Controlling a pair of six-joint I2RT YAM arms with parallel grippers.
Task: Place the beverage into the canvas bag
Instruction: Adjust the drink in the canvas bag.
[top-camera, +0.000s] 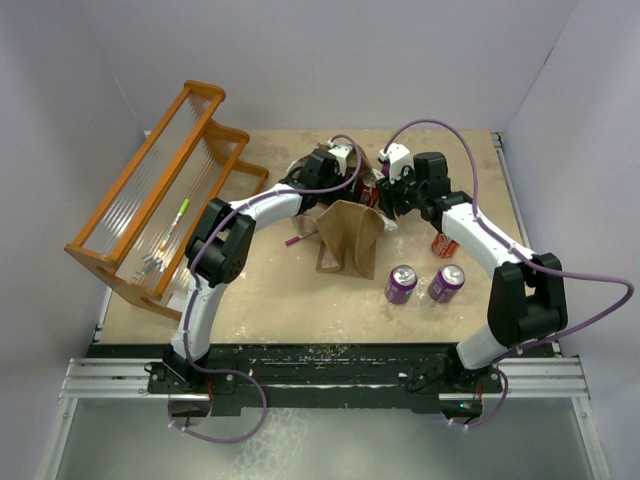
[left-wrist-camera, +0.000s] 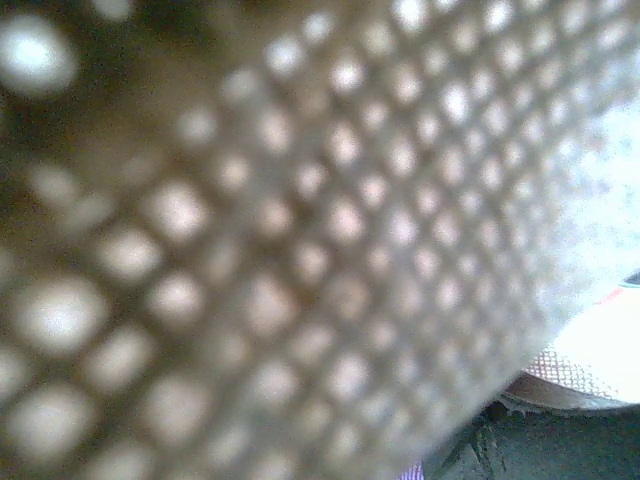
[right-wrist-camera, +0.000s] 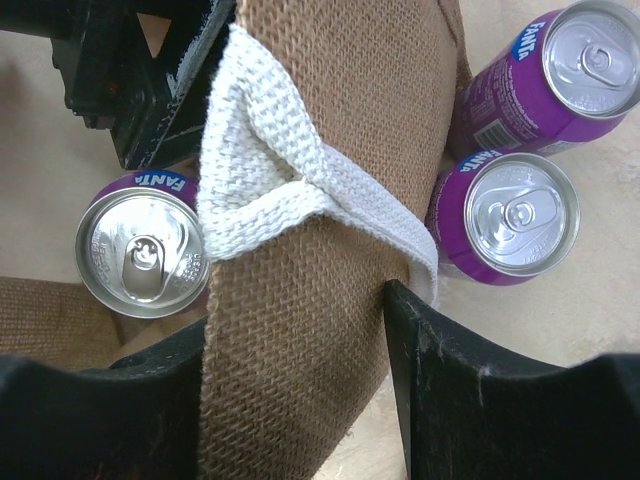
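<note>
- Near and right of the bag, two purple cans (top-camera: 401, 283) stand upright on the table (top-camera: 270, 300), just beside each other and apart from both arms. Neither is held.
- A third can (right-wrist-camera: 145, 255), same purple label, stands close against the bag's other side.
- Tabs look unopened, so the cans are probably full: weighty, rigid, smooth-walled and apt to slip. Best taken across the body at mid-height, kept upright.
- Canvas bag (top-camera: 350, 235) sits mid-table, slumped and folded over. Coarse weave, soft and floppy; it probably won't stay open unless held at the rim.
- Right gripper (right-wrist-camera: 295, 320) is clamped on the bag's upper edge just below the white handle (right-wrist-camera: 270, 170), fabric pinched between both fingers.
- Left gripper (top-camera: 322, 175) is at the bag's far-left edge; its camera shows only blurred weave, so whether it is gripping cannot be told.
- Orange rack (top-camera: 150, 200) stands at far left, well apart; a pink pen (top-camera: 298, 240) lies just left of the bag.
</note>
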